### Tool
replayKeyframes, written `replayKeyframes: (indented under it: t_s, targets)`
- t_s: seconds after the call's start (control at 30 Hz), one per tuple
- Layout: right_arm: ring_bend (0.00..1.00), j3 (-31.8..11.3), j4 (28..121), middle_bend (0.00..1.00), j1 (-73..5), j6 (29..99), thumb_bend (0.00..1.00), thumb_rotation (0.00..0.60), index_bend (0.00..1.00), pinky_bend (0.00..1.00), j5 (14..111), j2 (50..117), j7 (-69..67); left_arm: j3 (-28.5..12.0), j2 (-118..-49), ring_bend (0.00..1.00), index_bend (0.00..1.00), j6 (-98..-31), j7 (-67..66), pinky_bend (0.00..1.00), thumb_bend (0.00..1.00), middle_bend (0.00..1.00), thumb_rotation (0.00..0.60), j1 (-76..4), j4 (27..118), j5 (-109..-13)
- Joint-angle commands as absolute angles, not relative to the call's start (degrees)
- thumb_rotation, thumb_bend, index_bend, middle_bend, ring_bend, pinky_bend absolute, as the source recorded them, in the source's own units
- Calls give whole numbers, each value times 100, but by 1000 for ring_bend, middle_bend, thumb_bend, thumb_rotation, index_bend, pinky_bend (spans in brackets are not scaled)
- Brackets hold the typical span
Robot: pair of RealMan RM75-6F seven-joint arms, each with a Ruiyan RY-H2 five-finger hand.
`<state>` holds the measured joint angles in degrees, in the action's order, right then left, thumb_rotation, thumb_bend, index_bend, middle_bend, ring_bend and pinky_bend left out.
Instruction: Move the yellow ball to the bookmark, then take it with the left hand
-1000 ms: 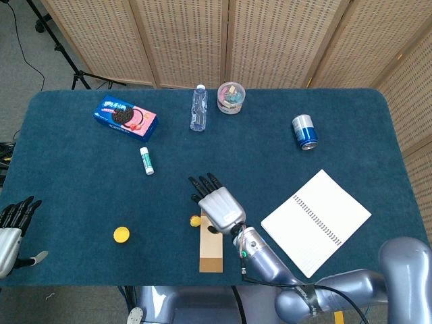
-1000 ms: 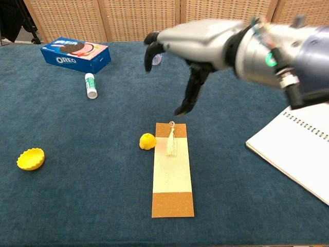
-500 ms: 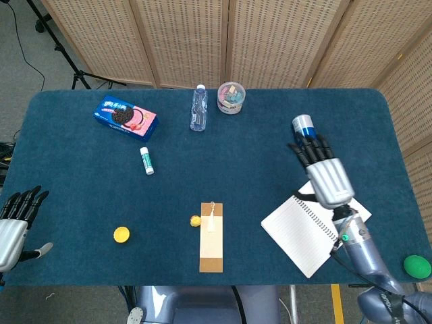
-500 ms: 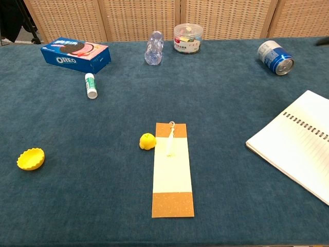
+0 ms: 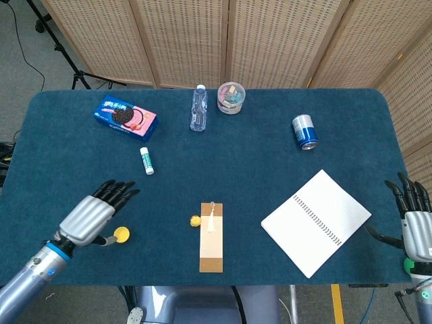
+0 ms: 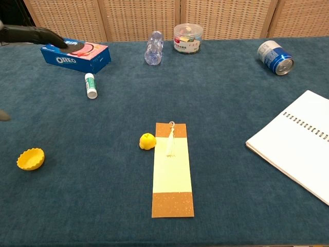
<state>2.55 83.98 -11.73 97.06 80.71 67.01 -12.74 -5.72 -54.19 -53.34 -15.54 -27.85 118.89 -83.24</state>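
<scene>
On the blue table (image 5: 270, 148), the open spiral notebook (image 5: 316, 222) lay at four o'clock, well apart from the bookmark (image 5: 211, 236) near six. An Oreo box (image 5: 125, 117) sat at ten o'clock, a water bottle (image 5: 198, 107) lay at twelve beside a clear tub (image 5: 231, 98) of small coloured items too small to tell, and a blue can (image 5: 305, 131) lay tipped at two. The left hand (image 5: 91, 218) hovered at eight o'clock, fingers extended and spread, holding nothing, just beside a small yellow cup (image 5: 121, 234). The right hand (image 5: 415, 229) hung off the four-o'clock edge, fingers straight, empty. A glue stick (image 5: 146, 160) lay at ten. The yellow ball (image 5: 195, 221) rested touching the bookmark's left edge.
</scene>
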Motion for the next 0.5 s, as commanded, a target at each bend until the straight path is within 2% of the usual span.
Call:
replayKeyframes:
  t_s: [0.03,0.13,0.27,0.3,0.5]
  targets:
    - [0,225,8564,0,-1066,9813,0,600,105,0,8304,6645,-1155,-864,-6339,0,129,-4873,-2558,0,0,0,600,-3493,11908,-7347]
    - [0,199,8615,0,-1031,9739,0,600,105,0,8410,6626,-1125,-926,-7016,0,188,-4844,-3331,0,54,0,600,-3944,11750,-6408]
    - [0,127,8562,0,-1010,9551,0,600,105,0,8434,6623,-1156,-931,-7949,0,290,-5225,-4263,0,257,0,600,-4499,11427,-5204]
    - [0,102,8547,0,-1003,9525,0,600,105,0,8427,6625,-1160,-919,-8101,0,303,-5325,-4407,0,278,0,600,-4588,11378,-4993]
    - [0,-55,8489,0,-944,9400,0,600,105,0,8417,6623,-1200,-788,-8967,0,310,-5879,-4989,0,288,0,600,-4999,10909,-4193]
